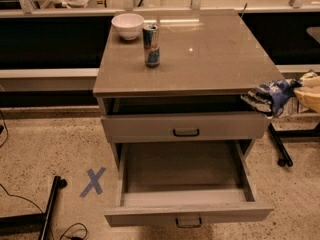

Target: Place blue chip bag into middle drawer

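The blue chip bag (pixel 269 97), crumpled dark-blue foil with white print, hangs in the air at the cabinet's right front corner, level with the gap under the top. My gripper (pixel 301 95) comes in from the right edge and is shut on the bag's right end. The middle drawer (pixel 190 215) is pulled wide open below and to the left of the bag. Its grey inside (pixel 182 171) is bare, and its dark loop handle (pixel 189 223) faces the front.
A white bowl (pixel 128 25) and an upright blue-and-silver can (pixel 151 45) stand at the back left of the cabinet top (pixel 210 54). The drawer above (pixel 186 127) is shut. A blue tape X (pixel 93 182) and black stand legs (pixel 47 216) are on the floor to the left. A wheeled black leg (pixel 279 146) is to the right.
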Action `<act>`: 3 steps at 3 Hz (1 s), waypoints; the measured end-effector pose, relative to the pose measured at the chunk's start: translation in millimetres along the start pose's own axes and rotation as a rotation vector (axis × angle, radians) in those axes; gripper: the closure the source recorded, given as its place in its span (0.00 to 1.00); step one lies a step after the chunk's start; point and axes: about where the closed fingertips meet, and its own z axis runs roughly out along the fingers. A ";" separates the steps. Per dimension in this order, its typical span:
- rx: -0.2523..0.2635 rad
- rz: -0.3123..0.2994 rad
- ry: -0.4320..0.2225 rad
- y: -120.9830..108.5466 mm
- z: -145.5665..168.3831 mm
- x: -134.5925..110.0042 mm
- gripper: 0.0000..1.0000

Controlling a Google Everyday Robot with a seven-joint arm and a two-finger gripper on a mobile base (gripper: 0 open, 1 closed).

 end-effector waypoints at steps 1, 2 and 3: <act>-0.099 0.106 -0.006 21.8 30.4 35.2 1.00; -0.277 0.300 -0.039 84.9 80.9 98.8 1.00; -0.421 0.417 -0.050 149.7 114.2 146.5 1.00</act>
